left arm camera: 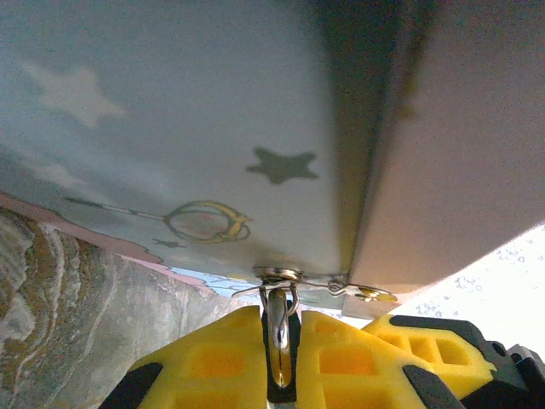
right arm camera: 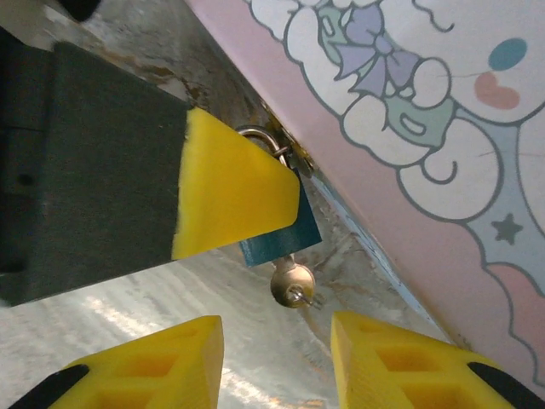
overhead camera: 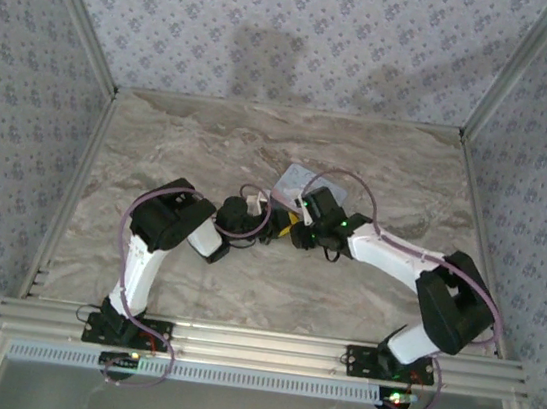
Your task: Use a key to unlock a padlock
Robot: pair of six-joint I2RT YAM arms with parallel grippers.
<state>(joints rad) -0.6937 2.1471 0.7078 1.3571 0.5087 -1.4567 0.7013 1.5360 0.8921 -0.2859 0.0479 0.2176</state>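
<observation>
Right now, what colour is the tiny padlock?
The padlock is dark teal-blue; the right wrist view shows it best.

- Straight ahead of my right gripper the lane is narrow: a yellow finger of the left gripper crowds it from the left, and the tin walls the right.
- The key hangs in that gap under the padlock.
- I see the far table lying open.

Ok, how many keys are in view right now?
1. The key sits in the bottom of the padlock, which the left gripper holds at the edge of the tin. Others could be hidden behind the tin.
</observation>
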